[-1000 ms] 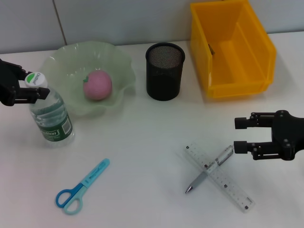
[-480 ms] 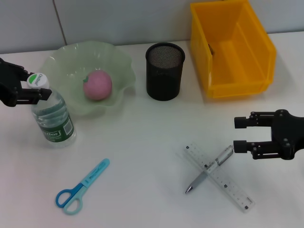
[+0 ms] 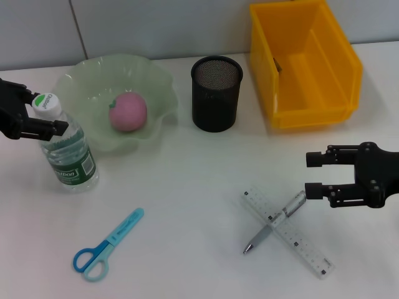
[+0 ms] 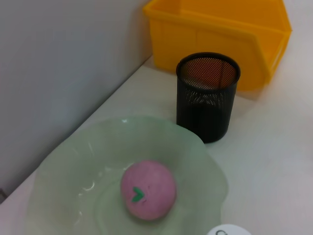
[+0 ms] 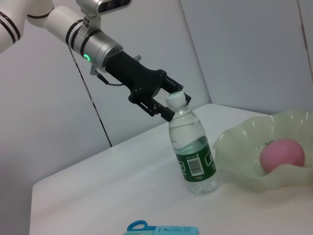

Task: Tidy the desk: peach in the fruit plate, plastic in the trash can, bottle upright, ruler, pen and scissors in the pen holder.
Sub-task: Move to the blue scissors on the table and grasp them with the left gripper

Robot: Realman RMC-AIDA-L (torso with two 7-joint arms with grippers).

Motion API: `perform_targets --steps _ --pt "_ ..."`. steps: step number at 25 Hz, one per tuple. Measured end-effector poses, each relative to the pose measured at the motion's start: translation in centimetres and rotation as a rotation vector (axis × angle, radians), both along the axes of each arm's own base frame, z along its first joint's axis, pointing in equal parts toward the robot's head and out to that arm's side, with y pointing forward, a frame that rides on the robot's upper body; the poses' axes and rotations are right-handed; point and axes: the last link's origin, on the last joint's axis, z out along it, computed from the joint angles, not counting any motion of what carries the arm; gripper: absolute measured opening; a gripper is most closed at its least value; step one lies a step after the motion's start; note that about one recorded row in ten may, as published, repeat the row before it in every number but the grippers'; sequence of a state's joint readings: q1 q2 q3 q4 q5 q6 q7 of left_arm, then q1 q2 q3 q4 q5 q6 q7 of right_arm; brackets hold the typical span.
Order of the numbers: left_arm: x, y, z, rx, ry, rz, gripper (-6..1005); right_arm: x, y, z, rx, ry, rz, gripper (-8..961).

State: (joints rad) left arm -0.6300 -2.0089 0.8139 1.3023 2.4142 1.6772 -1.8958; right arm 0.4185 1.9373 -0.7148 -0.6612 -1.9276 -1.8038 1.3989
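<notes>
— At our left, what do we have?
— Our left gripper (image 3: 45,115) opens at the neck of the upright bottle (image 3: 67,156), beside the fruit plate (image 3: 156,84) holding the peach (image 3: 128,111).
— And right?
— Our right gripper (image 3: 315,174) hangs open above the pen (image 3: 274,223), which lies across the ruler (image 3: 290,234).

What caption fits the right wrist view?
Left claw at the neck of the upright bottle, beside the plate holding the peach.
</notes>
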Motion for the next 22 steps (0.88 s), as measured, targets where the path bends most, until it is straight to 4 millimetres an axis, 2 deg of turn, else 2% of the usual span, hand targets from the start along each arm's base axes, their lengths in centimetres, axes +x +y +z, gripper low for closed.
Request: perform_targets --steps 1,6,12,15,18,20,22 --pt "0.0 0.0 0.0 0.001 0.000 0.000 491 0.0 0.0 0.0 0.000 0.000 0.000 725" --pt "0.0 0.1 0.1 0.004 -0.003 0.001 728 0.0 0.1 0.0 0.000 0.000 0.000 725" --pt "0.1 0.1 0.3 0.011 -0.012 0.010 855 -0.1 0.1 0.0 -0.001 0.000 -0.001 725" --pt "0.1 0.1 0.5 0.020 -0.019 0.018 854 -0.1 0.1 0.0 -0.001 0.000 -0.001 725" --pt "0.4 0.2 1.9 0.064 -0.108 0.017 854 -0.1 0.1 0.0 -0.001 -0.001 -0.002 725" --pt "0.4 0.2 1.9 0.064 -0.108 0.017 854 0.0 0.1 0.1 0.001 0.000 -0.003 725" --pt "1.4 -0.2 3.5 0.083 -0.259 -0.027 854 0.0 0.2 0.2 0.004 0.000 -0.005 725"
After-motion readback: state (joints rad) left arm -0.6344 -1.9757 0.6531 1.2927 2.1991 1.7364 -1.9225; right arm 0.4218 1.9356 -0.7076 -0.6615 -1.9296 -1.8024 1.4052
